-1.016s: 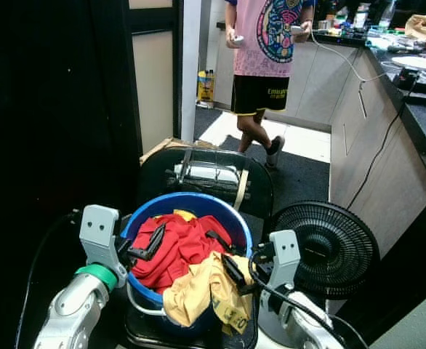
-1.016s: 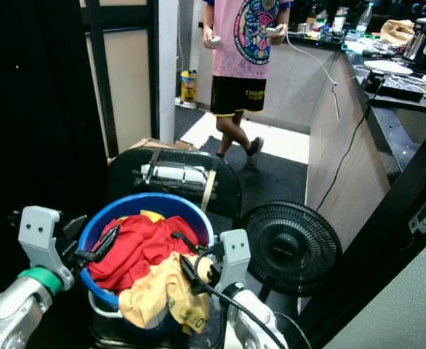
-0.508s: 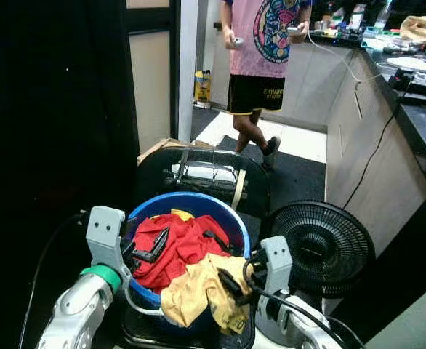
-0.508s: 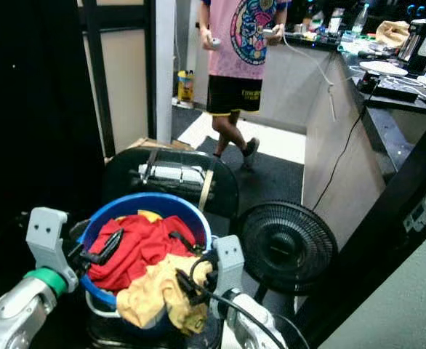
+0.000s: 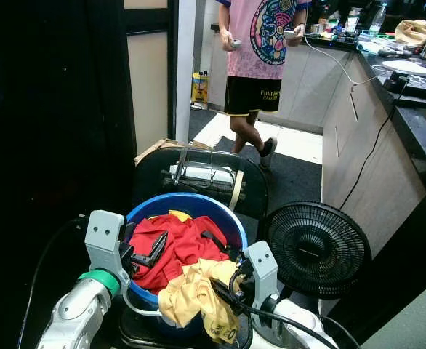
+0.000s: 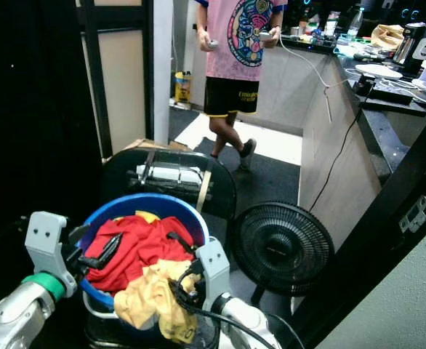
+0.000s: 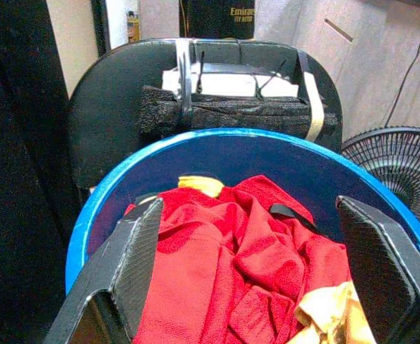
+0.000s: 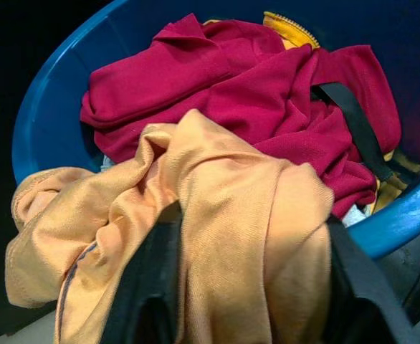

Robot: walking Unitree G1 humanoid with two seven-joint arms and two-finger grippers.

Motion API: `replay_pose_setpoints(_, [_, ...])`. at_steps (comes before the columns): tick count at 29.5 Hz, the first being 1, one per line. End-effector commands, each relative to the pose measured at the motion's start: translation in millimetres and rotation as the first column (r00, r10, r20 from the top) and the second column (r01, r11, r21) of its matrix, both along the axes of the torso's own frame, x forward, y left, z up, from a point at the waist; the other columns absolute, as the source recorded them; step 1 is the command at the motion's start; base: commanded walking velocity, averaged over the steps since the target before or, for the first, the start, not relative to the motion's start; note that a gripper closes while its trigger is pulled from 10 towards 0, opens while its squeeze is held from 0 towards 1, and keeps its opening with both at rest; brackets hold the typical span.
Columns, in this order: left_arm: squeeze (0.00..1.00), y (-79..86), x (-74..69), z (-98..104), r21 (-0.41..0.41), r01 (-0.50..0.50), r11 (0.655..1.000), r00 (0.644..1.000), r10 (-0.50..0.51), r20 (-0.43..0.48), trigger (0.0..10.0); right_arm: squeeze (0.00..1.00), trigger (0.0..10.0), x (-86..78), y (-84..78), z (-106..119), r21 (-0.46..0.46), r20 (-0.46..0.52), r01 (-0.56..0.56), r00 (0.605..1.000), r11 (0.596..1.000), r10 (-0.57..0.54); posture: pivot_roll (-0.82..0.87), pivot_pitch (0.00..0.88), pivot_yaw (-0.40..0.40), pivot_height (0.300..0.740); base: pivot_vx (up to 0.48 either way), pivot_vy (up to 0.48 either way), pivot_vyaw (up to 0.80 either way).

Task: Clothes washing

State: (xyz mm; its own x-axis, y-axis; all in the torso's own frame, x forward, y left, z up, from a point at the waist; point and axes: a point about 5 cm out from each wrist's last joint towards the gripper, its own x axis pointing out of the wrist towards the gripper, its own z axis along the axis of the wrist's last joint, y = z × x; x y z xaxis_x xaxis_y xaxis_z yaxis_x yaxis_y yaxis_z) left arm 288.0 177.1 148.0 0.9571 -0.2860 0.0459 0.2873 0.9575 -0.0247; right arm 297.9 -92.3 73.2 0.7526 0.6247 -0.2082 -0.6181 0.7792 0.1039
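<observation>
A blue bucket [image 5: 198, 201] stands right in front of me, full of red clothes [image 5: 180, 243]. A yellow garment [image 5: 195, 294] hangs over its near rim. My left gripper [image 5: 153, 251] is at the bucket's left rim, open, its fingers [image 7: 135, 276] wide apart above the red cloth. At the near right rim is my right gripper [image 5: 224, 291], pushed into the yellow garment [image 8: 224, 215]. That garment is bunched between its two spread fingers [image 8: 153, 294]. A black strap [image 8: 350, 118] lies across the red cloth.
Behind the bucket is a black chair [image 5: 151, 182] carrying a strapped bundle [image 5: 202, 177]. A black floor fan [image 5: 316, 249] stands at the right. A person [image 5: 260, 51] stands in the passage beyond. A counter [image 5: 416, 109] with a hanging cable runs along the right; a dark wall is at the left.
My right gripper has moved left and further into the yellow garment. The left gripper has kept its place at the rim. The person has stayed in place, and the camera has shifted slightly.
</observation>
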Motion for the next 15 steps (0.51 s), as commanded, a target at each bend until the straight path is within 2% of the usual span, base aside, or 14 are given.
replay_pose_setpoints(1, [0.00, -1.0, -1.6, -2.2, 0.019, 0.002, 1.000, 1.000, -0.002, -0.010, 10.0, 0.00, 0.0, -1.2, -2.9, -3.9, -0.005, -0.010, -0.001, 1.000, 1.000, 0.000, 0.01, 0.000, -0.034, 0.740, 0.000, 0.000, 0.00])
replay_pose_setpoints(8, [0.00, -0.3, -0.4, -1.2, 0.019, -0.002, 1.000, 1.000, 0.002, -0.005, 10.0, 0.00, 0.0, 0.9, -3.1, 4.8, 0.052, 0.016, -0.002, 1.000, 0.999, 0.001, 0.01, 0.000, -0.033, 0.740, 0.000, 0.000, 0.00])
replay_pose_setpoints(9, [0.00, 0.1, -0.2, -0.7, 0.015, -0.006, 1.000, 1.000, 0.006, -0.002, 10.0, 0.00, 0.0, 5.0, -4.2, 13.7, 0.104, 0.036, 0.020, 0.999, 0.994, -0.024, 0.01, 0.006, -0.033, 0.740, 0.000, 0.000, 0.00])
replay_pose_setpoints(10, [0.00, 0.1, -0.2, -0.7, 0.015, -0.006, 1.000, 1.000, 0.006, -0.002, 10.0, 0.00, 0.0, 5.0, -4.2, 13.7, 0.104, 0.036, 0.020, 0.999, 0.994, -0.024, 0.01, 0.006, -0.033, 0.740, 0.000, 0.000, 0.00])
replay_pose_setpoints(11, [0.00, 0.2, 0.1, -0.3, 0.010, -0.012, 1.000, 1.000, 0.012, 0.001, 10.0, 0.00, 0.0, 10.1, -5.6, 25.6, 0.173, 0.057, 0.048, 0.997, 0.984, -0.058, 0.01, 0.008, -0.033, 0.740, 0.000, 0.000, 0.00])
replay_pose_setpoints(12, [0.00, 0.2, 0.1, -0.3, 0.010, -0.012, 1.000, 1.000, 0.012, 0.001, 10.0, 0.00, 0.0, 10.1, -5.6, 25.6, 0.173, 0.057, 0.048, 0.997, 0.984, -0.058, 0.01, 0.008, -0.033, 0.740, 0.000, 0.000, 0.00])
replay_pose_setpoints(13, [0.00, -1.0, 2.0, 0.5, -0.002, -0.027, 1.000, 1.000, 0.027, 0.008, 10.0, 0.00, 0.0, 17.8, -7.3, 47.5, 0.283, 0.095, 0.082, 0.989, 0.956, -0.113, 0.00, 0.018, -0.037, 0.740, 0.000, 0.000, 0.00])
replay_pose_setpoints(14, [0.00, -1.0, 2.0, 0.5, -0.002, -0.027, 1.000, 1.000, 0.027, 0.008, 10.0, 0.00, 0.0, 17.8, -7.3, 47.5, 0.283, 0.095, 0.082, 0.989, 0.956, -0.113, 0.00, 0.018, -0.037, 0.740, 0.000, 0.000, 0.00])
replay_pose_setpoints(15, [0.00, -2.9, 4.4, 1.6, -0.011, -0.038, 0.999, 0.999, 0.039, 0.015, 10.0, 0.00, 0.0, 21.4, -6.6, 62.3, 0.342, 0.126, 0.085, 0.983, 0.936, -0.136, 0.00, 0.018, -0.038, 0.740, 0.000, 0.000, 0.00])
